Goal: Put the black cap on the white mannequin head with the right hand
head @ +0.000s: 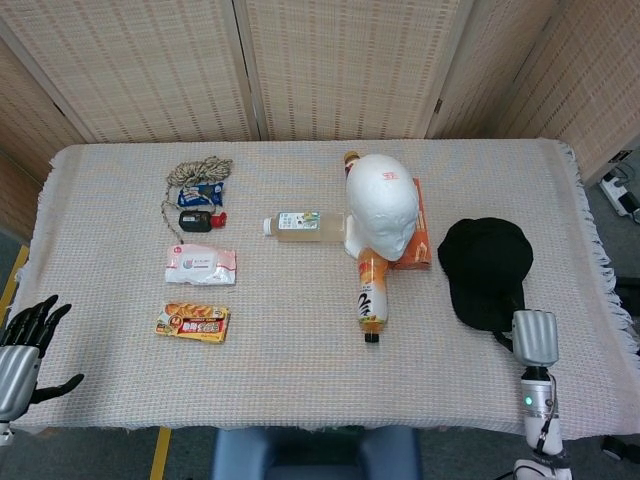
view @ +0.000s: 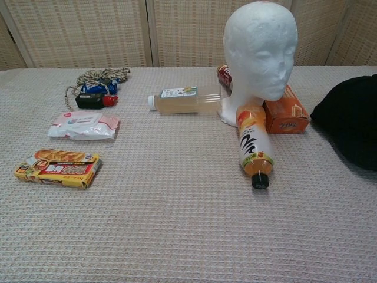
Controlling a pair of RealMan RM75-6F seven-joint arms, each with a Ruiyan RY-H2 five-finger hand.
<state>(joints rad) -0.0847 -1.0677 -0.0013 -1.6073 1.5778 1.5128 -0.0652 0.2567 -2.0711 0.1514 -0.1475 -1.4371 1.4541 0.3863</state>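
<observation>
The black cap (head: 486, 268) is rising from the table right of the white mannequin head (head: 382, 203); the chest view shows its edge (view: 352, 127) at the far right and the head (view: 261, 50) upright. My right hand (head: 533, 338) is at the cap's near end, by the brim, with its back facing up. Its fingers are hidden, but the cap is rising with the hand. My left hand (head: 22, 350) hangs at the table's near left corner with its fingers spread, holding nothing.
An orange bottle (head: 371, 292) lies in front of the mannequin head, a pale bottle (head: 298, 225) to its left and an orange box (head: 419, 235) beside it. Further left are a wipes pack (head: 200, 264), a snack box (head: 192, 321) and a rope bundle (head: 198, 175).
</observation>
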